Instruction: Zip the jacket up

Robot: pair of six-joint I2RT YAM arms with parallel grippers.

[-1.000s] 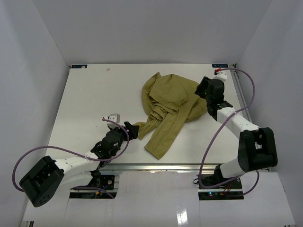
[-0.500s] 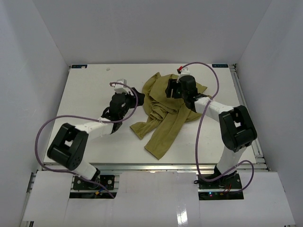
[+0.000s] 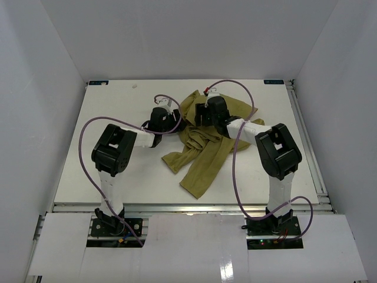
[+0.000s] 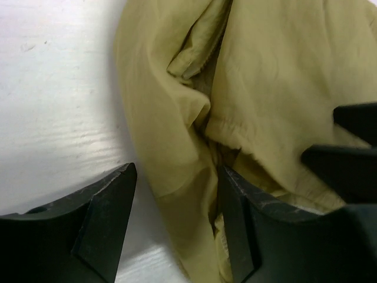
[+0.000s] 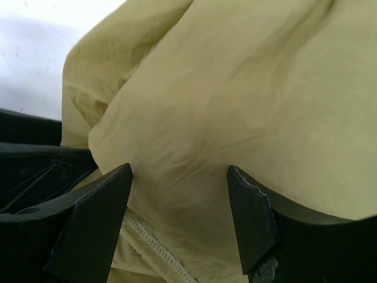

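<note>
Crumpled olive-green thin cloth jacket [image 3: 207, 148], sleeves trailing near-left, lies beneath left gripper [image 4: 177, 177] and right gripper [image 5: 179, 171], both spread wide

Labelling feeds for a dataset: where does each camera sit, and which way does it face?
Top external: fixed above and behind the bases, looking down on white table, both arms, crumpled olive-green cloth jacket.
Left wrist: on the left arm, facing the jacket's edge past the open left gripper.
Right wrist: likewise, open right gripper over folds.
All share the jacket.

Plain olive-green jacket [image 3: 206, 156], white tabletop [image 3: 106, 112], black left end effector [image 4: 177, 194] and black right end effector [image 5: 179, 194], purple cables [image 3: 235, 171], pale grey walls [image 3: 188, 35]
</note>
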